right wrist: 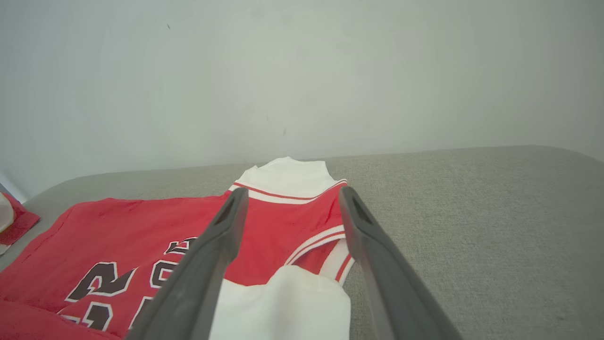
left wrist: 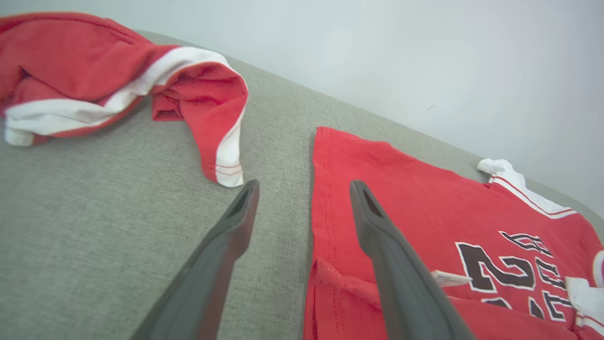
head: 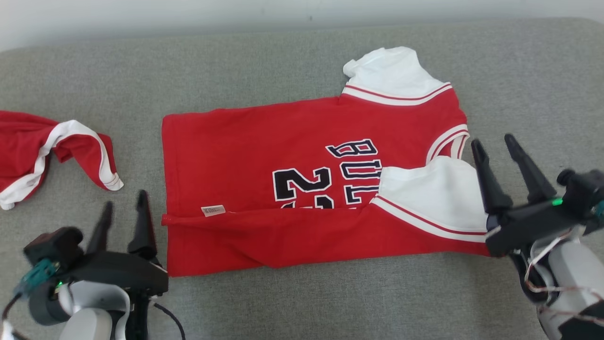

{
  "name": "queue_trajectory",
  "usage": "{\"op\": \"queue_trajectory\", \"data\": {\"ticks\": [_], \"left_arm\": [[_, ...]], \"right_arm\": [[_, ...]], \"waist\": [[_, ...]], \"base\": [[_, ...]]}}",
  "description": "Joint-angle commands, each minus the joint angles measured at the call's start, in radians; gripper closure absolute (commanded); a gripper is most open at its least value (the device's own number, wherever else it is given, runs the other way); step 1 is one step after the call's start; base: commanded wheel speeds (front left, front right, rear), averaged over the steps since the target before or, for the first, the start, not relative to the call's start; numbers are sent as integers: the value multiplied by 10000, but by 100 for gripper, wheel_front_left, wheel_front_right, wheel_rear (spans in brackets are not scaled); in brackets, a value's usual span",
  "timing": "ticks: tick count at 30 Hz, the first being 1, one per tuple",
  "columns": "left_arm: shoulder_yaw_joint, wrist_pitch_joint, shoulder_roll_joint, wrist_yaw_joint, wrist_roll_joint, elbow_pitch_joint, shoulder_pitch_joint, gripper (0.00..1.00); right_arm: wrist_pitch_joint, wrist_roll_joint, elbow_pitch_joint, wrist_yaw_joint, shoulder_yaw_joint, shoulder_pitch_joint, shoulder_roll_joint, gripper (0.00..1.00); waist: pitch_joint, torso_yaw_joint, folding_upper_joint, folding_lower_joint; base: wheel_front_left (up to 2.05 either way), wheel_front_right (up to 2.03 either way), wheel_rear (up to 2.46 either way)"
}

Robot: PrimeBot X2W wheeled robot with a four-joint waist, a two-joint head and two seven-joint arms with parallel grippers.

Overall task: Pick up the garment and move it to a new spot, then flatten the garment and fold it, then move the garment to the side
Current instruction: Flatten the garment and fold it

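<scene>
Between the end effectors, on the grey fabric surface (head: 330, 302), lies the half-folded red jersey (head: 264, 156). Left end effector (head: 125, 198) sits beside its hem corner, right end effector (head: 492, 140) beside the white sleeve (head: 434, 189). Both spread, empty.

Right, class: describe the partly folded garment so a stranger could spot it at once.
On the grey cushion, look to the middle. The jersey lies flat there, near edge folded over, with black lettering; the other red garment, at the left, is crumpled.
</scene>
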Motion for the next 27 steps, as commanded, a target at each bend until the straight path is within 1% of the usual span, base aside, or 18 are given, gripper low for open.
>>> {"op": "queue_trajectory", "data": {"ticks": [1, 4, 6, 7, 12, 15, 21, 27], "left_arm": [[83, -598, 107, 133, 347, -171, 207, 0], [35, -1605, 242, 262, 882, -317, 519, 0], [-69, -2032, 323, 323, 1195, -314, 728, 0], [-69, -2032, 323, 323, 1195, -314, 728, 0], [-282, -2503, 526, 433, 1907, -510, 1277, 0], [-482, -2545, 707, 503, 2258, -479, 1671, 0], [-899, -2000, 966, 579, 2642, -520, 2242, 0], [-993, -1724, 1008, 612, 2514, -768, 2455, 0]], "right_arm": [[-10, -592, -177, -3, -173, 388, 84, 0], [-11, -1471, -670, -3, -713, 922, 455, 0], [-11, -1922, -950, -3, -1000, 1433, 745, 0], [-11, -1922, -950, -3, -1000, 1433, 745, 0], [-10, -2680, -1581, -3, -1310, 2436, 1316, 0], [-9, -2906, -1743, -3, -1390, 3026, 1534, 0], [303, -3240, -1960, -3, -1393, 3855, 1802, 0], [491, -3286, -2221, -3, -1440, 4043, 1970, 0]], "waist": [[-220, -108, -1, 0], [-530, -177, -1, 0], [-756, -201, -1, 0], [-756, -201, -1, 0], [-1325, -322, -1, 0], [-1606, -383, -1, 0], [-1873, -442, -1, 0], [-1816, -424, -1, 0]], "base": [[0, 0, 0], [0, 0, 0], [0, 0, 0], [0, 0, 0], [0, 0, 0], [0, 0, 0], [0, 0, 0], [0, 0, 0]]}}
